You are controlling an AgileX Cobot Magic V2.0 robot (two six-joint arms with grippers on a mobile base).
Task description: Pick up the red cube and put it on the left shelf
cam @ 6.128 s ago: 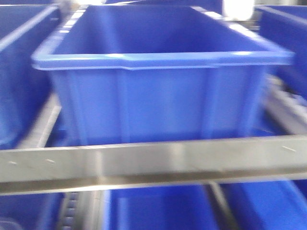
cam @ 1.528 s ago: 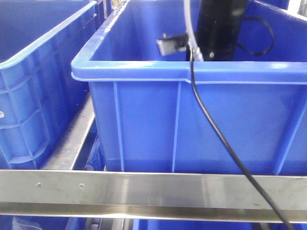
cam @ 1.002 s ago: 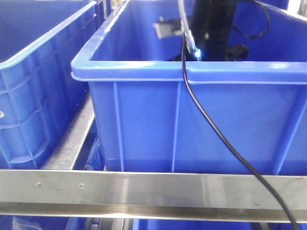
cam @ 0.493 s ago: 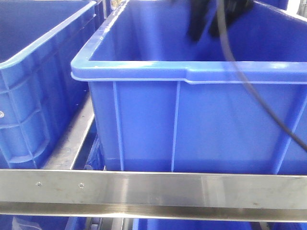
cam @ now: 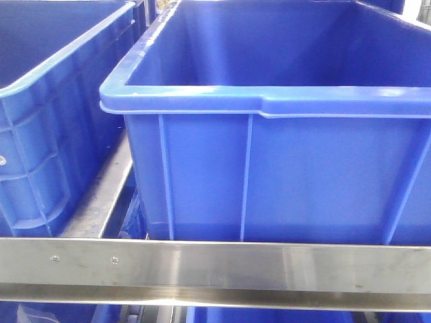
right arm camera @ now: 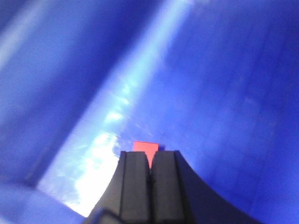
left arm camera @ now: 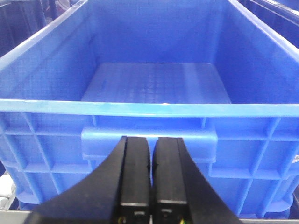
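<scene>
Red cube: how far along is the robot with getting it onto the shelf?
Done: nothing certain. In hand: the small red cube sits at the tips of the right gripper, inside a blue plastic crate; whether it is gripped, I cannot tell. The left gripper is shut and empty. Left: placing it on the brushed steel shelf, where no cube shows.

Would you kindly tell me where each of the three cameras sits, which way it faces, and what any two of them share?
Front view: sits low before the brushed steel shelf rail, facing the large blue plastic crate; no robot part shows.
Left wrist view: rides behind the left hand, fingers together, facing another blue crate's handle and bare floor.
Right wrist view: rides behind the right hand, aimed down at blurred blue plastic; a small red cube shows at its fingertips.
Shared: all views show blue crate plastic.
</scene>
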